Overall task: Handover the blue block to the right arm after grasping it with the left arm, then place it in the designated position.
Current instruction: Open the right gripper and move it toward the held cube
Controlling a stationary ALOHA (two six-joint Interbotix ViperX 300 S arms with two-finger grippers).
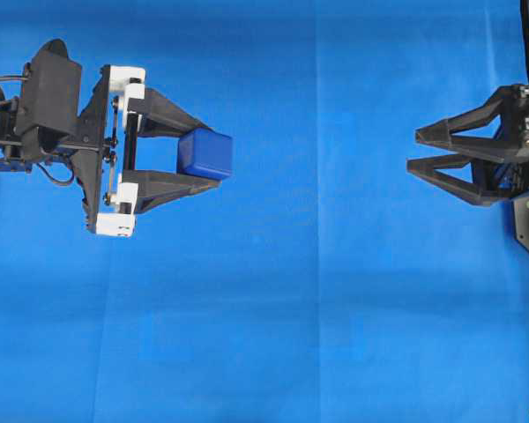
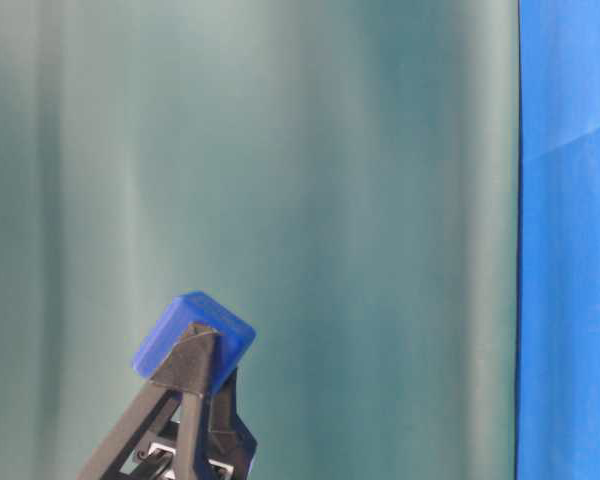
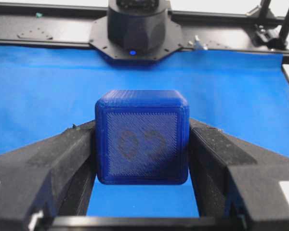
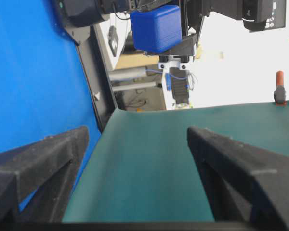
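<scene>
Blue cloth (image 1: 317,308) covers the whole work surface in the overhead view, and above its left part the left gripper (image 1: 207,155) pinches the blue block (image 1: 205,153) between the tips of its two black fingers (image 1: 163,113), which join white brackets (image 1: 123,84) at the wrist. The block sits at the very end of the fingers, one finger pressed to each of two opposite sides, and it is lifted off the cloth: the table-level view shows the block (image 2: 194,338) tilted on top of the finger tips with a dull green backdrop (image 2: 330,150) behind it. In the left wrist view the block (image 3: 141,137) fills the gap between the fingers (image 3: 58,159), its near face bearing a raised mark that is too blurred to read, and blue cloth lies beneath and beyond it. Well apart, at the right edge of the overhead view, the right gripper (image 1: 413,151) stands spread wide with nothing between its fingers, its tips pointing toward the left gripper. The right wrist view looks out between those spread fingers (image 4: 43,159) and shows the block (image 4: 155,27) at the top of the picture, held in the left gripper (image 4: 176,45), far from the right fingers.
</scene>
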